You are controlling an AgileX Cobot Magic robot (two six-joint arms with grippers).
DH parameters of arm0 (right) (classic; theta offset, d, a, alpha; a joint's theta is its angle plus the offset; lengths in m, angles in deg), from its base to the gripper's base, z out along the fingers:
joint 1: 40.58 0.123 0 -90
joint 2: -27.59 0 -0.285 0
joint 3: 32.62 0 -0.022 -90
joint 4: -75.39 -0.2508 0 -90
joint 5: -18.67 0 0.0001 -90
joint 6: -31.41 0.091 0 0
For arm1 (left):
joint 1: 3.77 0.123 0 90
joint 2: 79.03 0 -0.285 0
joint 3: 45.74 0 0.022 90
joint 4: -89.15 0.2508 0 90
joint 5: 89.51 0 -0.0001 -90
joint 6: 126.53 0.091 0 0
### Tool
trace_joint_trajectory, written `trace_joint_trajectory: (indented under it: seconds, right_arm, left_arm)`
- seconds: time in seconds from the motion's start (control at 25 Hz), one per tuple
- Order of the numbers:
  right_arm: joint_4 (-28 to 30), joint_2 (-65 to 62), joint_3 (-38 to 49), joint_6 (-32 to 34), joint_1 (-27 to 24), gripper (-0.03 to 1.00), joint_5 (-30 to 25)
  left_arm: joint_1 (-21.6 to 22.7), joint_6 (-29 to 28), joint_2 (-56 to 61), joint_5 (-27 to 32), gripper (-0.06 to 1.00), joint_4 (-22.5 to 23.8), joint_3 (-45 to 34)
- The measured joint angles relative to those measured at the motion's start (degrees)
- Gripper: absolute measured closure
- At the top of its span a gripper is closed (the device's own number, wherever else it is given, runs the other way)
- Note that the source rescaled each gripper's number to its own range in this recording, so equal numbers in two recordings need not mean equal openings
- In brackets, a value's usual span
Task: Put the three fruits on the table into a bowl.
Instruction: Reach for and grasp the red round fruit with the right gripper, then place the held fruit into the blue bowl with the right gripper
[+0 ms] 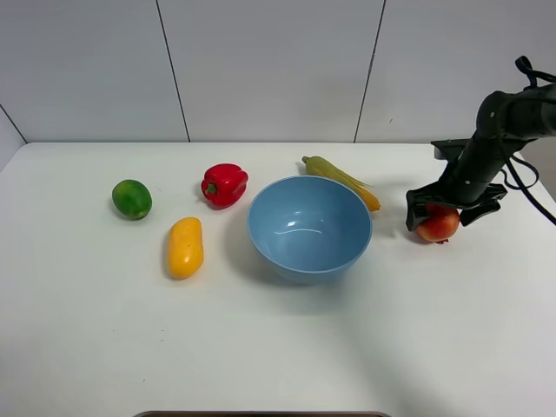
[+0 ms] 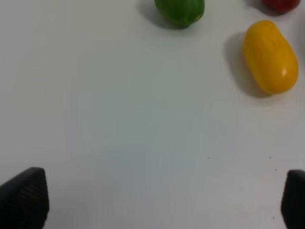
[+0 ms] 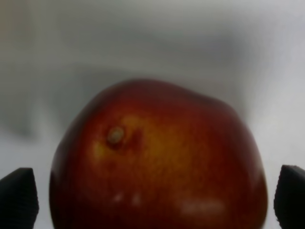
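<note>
Mango (image 1: 185, 248), yellow and oblong, lies nearest the exterior camera at left of centre on the white table (image 1: 87, 347). Its long axis runs almost straight up and down the frame. Further left and higher sits the dark green lime (image 1: 132, 199), and the two are apart.

The left gripper (image 2: 157, 205) shows only in its own wrist view. Its two dark fingertips are spread wide over bare tabletop with nothing between them. The lime (image 2: 180, 10) and mango (image 2: 270, 56) lie well ahead of it, so that arm looks the nearer one for both.

Moving right, a red bell pepper (image 1: 224, 184) sits just above and left of the light-blue bowl (image 1: 304, 261), which stands at mid-frame with no fruit in it. A corn cob (image 1: 343, 178) lies close behind the bowl's upper right rim.

At the right edge, the right gripper (image 1: 445, 215) is down over the pomegranate (image 1: 438, 226), which rests on the table near the bowl's right side. Up close, the pomegranate (image 3: 157, 162) sits squarely between the spread tips of that gripper (image 3: 155, 198). A thin gap shows at each side, so nothing is pinched.

The coming move turns on that centring: the jaws need only close inward, and the bowl then lies directly leftward in the frame. None of the three fruits is in the bowl.
</note>
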Motion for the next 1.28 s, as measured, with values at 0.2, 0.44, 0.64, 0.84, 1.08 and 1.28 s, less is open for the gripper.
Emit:
trace_joint_trajectory:
  seconds: [0.2, 0.44, 0.64, 0.84, 1.08, 1.28]
  right_arm:
    - [-0.58, 2.51, 0.0, 0.0, 0.0, -0.03, 1.09]
    - [-0.95, 3.89, 0.0, -0.39, 0.0, -0.03, 2.57]
    - [-0.95, 4.11, 0.0, -0.39, 0.0, 0.15, 3.87]
    - [-0.95, 4.11, 0.0, -0.39, 0.0, 0.38, 4.09]
    - [-0.95, 4.11, 0.0, -0.39, 0.0, 0.97, 3.87]
    - [-0.95, 4.11, 0.0, -0.39, 0.0, 0.97, 3.87]
  left_arm:
    - [0.0, 0.0, 0.01, 0.0, -0.06, 0.0, 0.0]
    - [0.0, 0.0, 0.01, 0.0, -0.06, 0.0, 0.0]
    - [0.0, 0.0, 0.01, 0.0, -0.06, 0.0, 0.0]
    - [0.0, 0.0, 0.01, 0.0, -0.06, 0.0, 0.0]
    - [0.0, 0.0, 0.01, 0.0, -0.06, 0.0, 0.0]
    - [0.0, 0.0, 0.01, 0.0, -0.06, 0.0, 0.0]
